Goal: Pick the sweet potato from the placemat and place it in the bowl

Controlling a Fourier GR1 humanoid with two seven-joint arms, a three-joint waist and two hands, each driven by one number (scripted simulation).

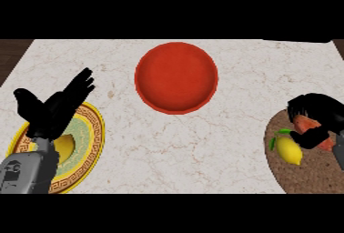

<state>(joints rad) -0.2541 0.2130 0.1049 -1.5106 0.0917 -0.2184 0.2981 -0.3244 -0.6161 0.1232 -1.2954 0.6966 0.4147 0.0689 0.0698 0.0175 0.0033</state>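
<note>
The red bowl [177,77] sits at the back middle of the marble counter. On the brown placemat [295,175] at the right edge lies the orange sweet potato [308,124], mostly covered by my right hand [316,119], whose fingers curl down round it. A yellow lemon [289,150] with a green leaf rests just below that hand on the same mat. My left hand [55,107] is open at the left, fingers up, above a patterned plate.
A yellow and green plate [88,136] with a Greek-key rim lies at the left under my left forearm. Bare marble counter [194,145] stretches between the plate, the bowl and the placemat. Dark floor shows past the counter's far corners.
</note>
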